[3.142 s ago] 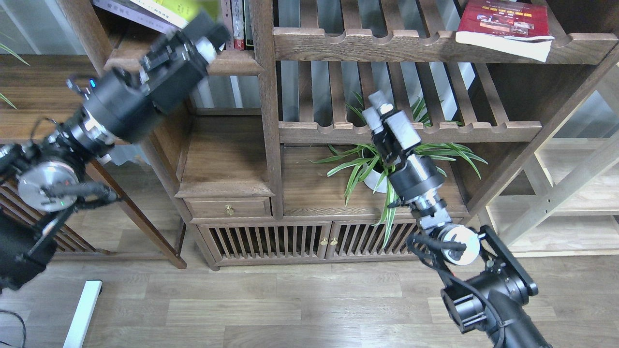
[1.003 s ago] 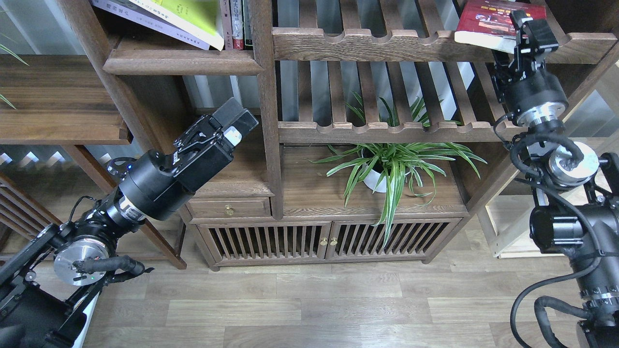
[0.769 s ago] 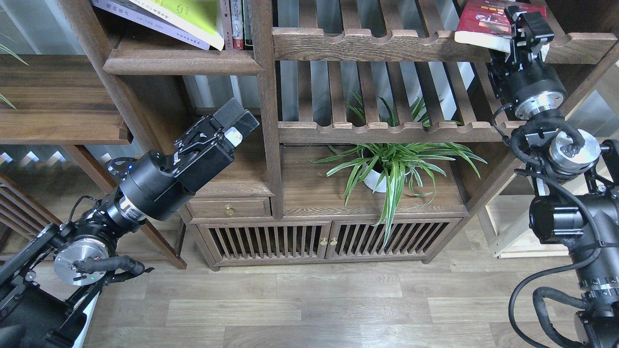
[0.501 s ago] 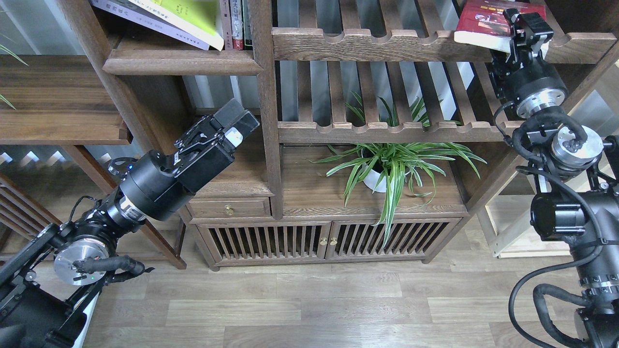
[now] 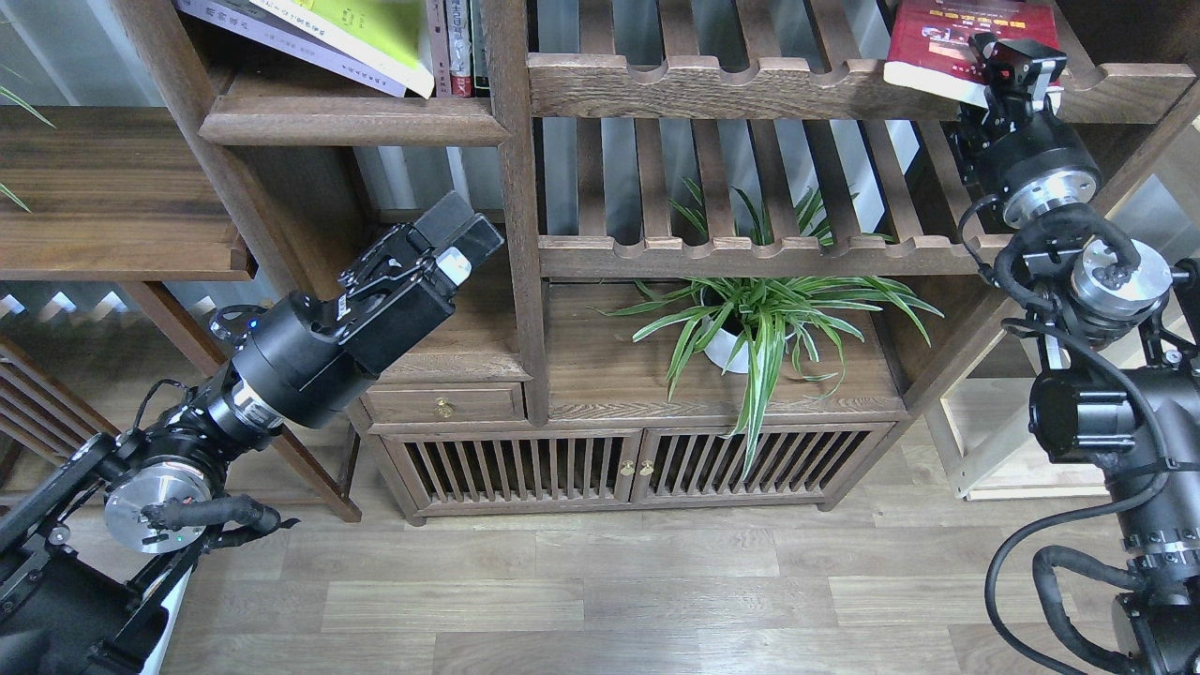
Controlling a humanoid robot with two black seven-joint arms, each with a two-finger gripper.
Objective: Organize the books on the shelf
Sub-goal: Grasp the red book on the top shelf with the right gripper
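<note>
- Far left of the bookcase's central post [image 5: 511, 187], a separate dark wooden ledge [image 5: 112, 202] juts out, its front edge well clear of the robot's arm below it.
- Up and left of the post, the shelf [image 5: 352, 117], a flat dark-brown board with a rounded front lip, carries a leaning lavender-white book [image 5: 281, 37] under a yellow-green book [image 5: 361, 28]; their lower corners overhang toward the lip, beside a few upright spines pressed against the post.
- Below that shelf and just left of the post, the left gripper [image 5: 459, 234] hangs in the open compartment with nothing in it; how far apart its two fingers are cannot be told. Bare board lies under it, above the small drawer [image 5: 441, 403].
- Right of the post, two slatted racks with scalloped front rails [image 5: 750, 89] span the bay, and a potted spider plant [image 5: 750, 323] sits on the cabinet top beneath the lower rack.
- At the upper rack's right end, far right of the post, the dark red book [image 5: 947, 37] lies flat, its white page edge projecting past the front rail.
- The right gripper [image 5: 1017, 66] is at that book's near right corner, its fingers set over and under the corner; how tightly they bear on it cannot be told.
- Beyond the bookcase's right side stands a pale wood rack [image 5: 1078, 375].
</note>
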